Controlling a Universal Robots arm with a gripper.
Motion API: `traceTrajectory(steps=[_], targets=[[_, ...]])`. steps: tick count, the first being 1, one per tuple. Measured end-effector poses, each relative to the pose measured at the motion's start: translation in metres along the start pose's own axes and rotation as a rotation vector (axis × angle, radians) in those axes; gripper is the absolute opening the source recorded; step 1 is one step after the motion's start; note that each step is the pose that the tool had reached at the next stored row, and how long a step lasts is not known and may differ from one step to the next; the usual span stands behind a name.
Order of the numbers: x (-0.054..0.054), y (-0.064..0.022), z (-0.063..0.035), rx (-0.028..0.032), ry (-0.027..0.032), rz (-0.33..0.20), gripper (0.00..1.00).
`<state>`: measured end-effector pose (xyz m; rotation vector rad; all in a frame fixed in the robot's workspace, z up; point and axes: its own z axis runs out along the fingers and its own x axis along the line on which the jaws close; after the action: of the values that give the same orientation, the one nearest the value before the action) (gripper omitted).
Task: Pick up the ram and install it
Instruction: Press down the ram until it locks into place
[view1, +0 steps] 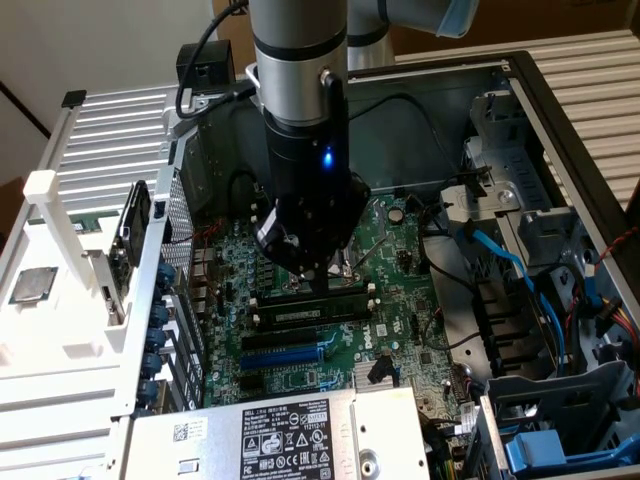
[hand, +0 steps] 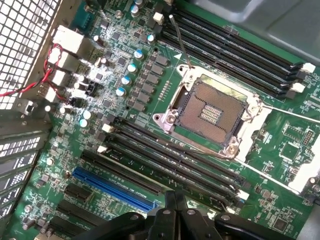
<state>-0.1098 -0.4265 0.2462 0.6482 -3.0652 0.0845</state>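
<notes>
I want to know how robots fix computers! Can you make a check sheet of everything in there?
Surface: green motherboard inside an open computer case; its processor socket is empty.
Job's things: the ram lies along a black slot just below the claw; cannot tell if it is clicked in.
Clutter: a labelled metal power supply at the exterior view's front; a processor chip on a white holder at its left.
Grippers: claw is shut, tip down right above the ram; cannot tell if it touches it.
Cables: blue cables on the exterior view's right; red wires by the metal grille.
Surroundings: white rack on the exterior view's left.
</notes>
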Motion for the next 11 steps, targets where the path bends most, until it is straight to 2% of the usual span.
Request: traceTrajectory(steps=[11], targets=[[0.0,0.0,0.0,-0.0021,0.0079,0.148,0.1]])
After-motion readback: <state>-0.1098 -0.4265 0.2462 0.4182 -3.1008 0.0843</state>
